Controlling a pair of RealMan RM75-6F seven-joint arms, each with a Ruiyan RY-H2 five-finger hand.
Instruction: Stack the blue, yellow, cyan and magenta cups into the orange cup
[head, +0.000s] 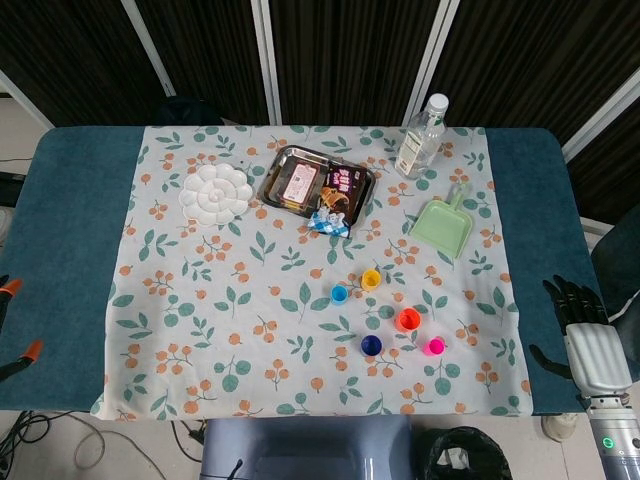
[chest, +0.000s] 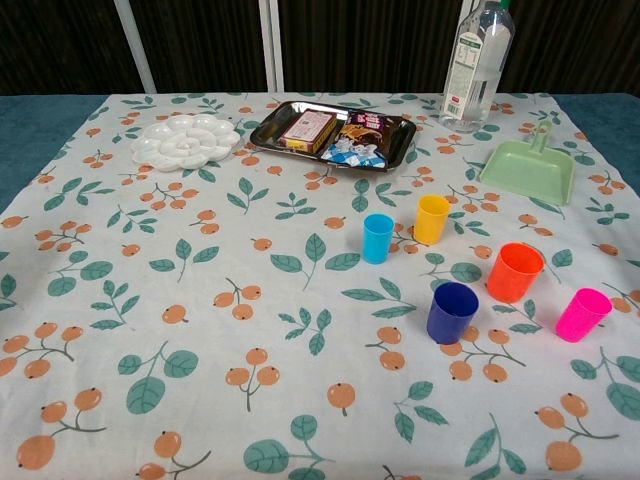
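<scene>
Right robot hand (head: 583, 335) sits off the desk's (head: 60, 240) edge, fingers apart, holding nothing; left open at the far left edge of view. Orange cup (head: 408, 320) lies well to its left. Magenta cup (head: 434, 347) is nearest the hand, prob. first pick; blue (head: 372, 345), yellow (head: 371, 279), cyan (head: 340, 294) beyond orange.

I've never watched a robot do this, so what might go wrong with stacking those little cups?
The cups are small and light: the right hand, open at the table's edge, might tip the magenta cup when reaching past it for the orange cup. The blue cup stands close beside the orange one, so fingers could knock either.
</scene>
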